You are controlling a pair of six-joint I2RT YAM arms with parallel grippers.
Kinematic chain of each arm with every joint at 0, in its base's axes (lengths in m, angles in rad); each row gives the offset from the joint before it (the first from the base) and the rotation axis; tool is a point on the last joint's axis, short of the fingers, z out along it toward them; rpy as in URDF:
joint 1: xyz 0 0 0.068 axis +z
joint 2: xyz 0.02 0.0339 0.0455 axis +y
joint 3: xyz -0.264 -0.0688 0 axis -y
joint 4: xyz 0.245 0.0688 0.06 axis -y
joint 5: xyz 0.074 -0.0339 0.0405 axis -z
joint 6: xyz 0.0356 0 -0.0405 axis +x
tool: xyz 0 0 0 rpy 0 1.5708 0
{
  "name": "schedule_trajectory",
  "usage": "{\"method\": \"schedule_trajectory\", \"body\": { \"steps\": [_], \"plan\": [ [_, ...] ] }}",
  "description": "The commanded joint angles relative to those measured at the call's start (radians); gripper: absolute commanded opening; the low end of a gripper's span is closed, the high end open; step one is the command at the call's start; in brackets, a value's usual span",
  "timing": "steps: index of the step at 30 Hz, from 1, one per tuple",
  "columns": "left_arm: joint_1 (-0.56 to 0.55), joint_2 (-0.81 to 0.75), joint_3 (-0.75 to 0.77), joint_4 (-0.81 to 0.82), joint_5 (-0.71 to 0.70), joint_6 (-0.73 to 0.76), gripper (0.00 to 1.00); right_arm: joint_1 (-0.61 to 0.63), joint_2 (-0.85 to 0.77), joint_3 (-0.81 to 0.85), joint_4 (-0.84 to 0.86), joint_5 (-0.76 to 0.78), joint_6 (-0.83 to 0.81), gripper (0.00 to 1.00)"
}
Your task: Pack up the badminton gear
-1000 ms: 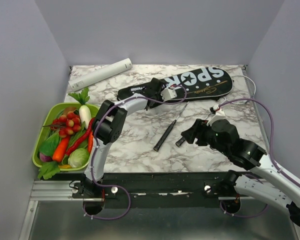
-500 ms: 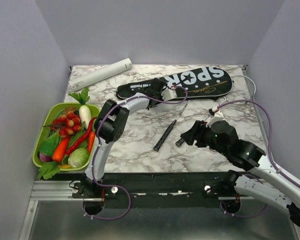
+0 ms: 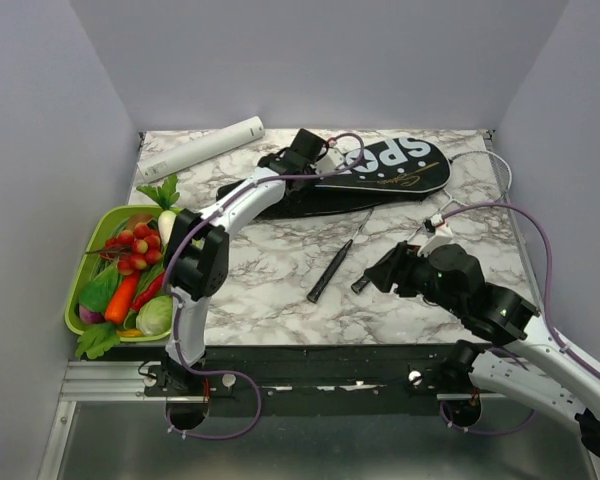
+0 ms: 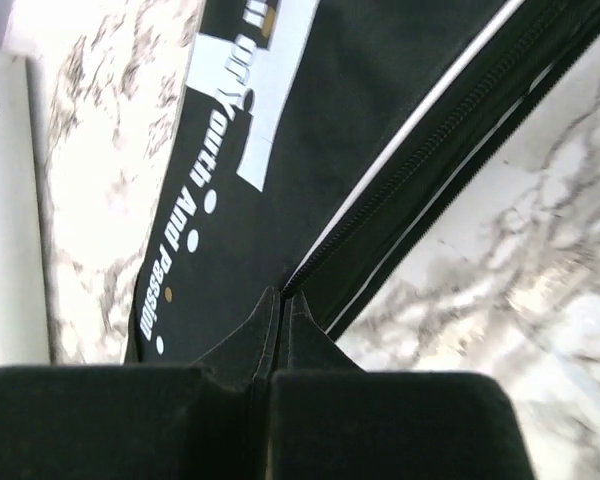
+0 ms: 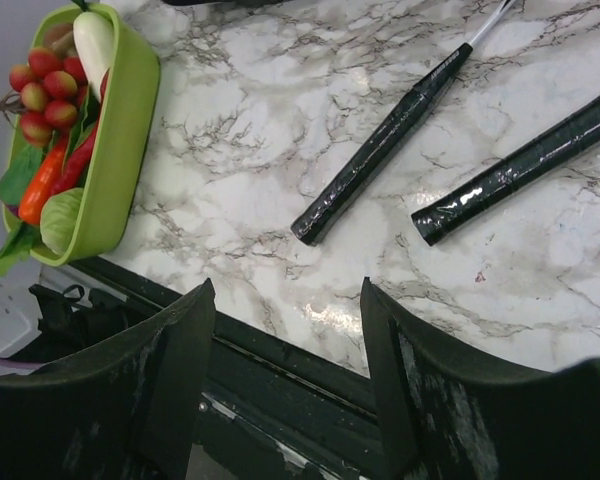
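Note:
The long black bag (image 3: pixel 390 170) lettered "SPORT" lies at the back of the table. My left gripper (image 3: pixel 302 150) is shut on the bag at the end of its zipper (image 4: pixel 380 190), with the jaws pressed together (image 4: pixel 280 305). Two rackets lie in the middle. One black handle (image 3: pixel 328 273) and its thin shaft (image 3: pixel 361 224) show in full. The other handle (image 3: pixel 363 284) is mostly under my right gripper (image 3: pixel 380 270). In the right wrist view both handles (image 5: pixel 380 145) (image 5: pixel 520 165) lie beyond my open, empty right gripper (image 5: pixel 285 310). One racket head is hidden by the bag; the other shows to its right.
A green tray (image 3: pixel 79 280) of toy vegetables stands at the left edge and also shows in the right wrist view (image 5: pixel 120 150). A white tube (image 3: pixel 202 148) lies at the back left. Grey walls close in the table on three sides.
My left gripper has moved back and to the left, dragging the bag's narrow end with it. The bag has shifted left and turned. The right arm has barely moved.

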Motion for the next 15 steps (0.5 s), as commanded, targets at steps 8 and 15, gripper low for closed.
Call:
{"method": "schedule_trajectory", "body": {
  "steps": [8, 15],
  "plan": [
    [-0.003, -0.365, -0.273, -0.126, 0.106, -0.497, 0.00, -0.005, 0.024, -0.022, -0.033, 0.039, 0.040, 0.68],
    [-0.003, -0.534, -0.481, 0.004, 0.302, -0.703, 0.00, -0.066, 0.132, -0.043, 0.033, 0.037, 0.045, 0.71]
  ]
}}
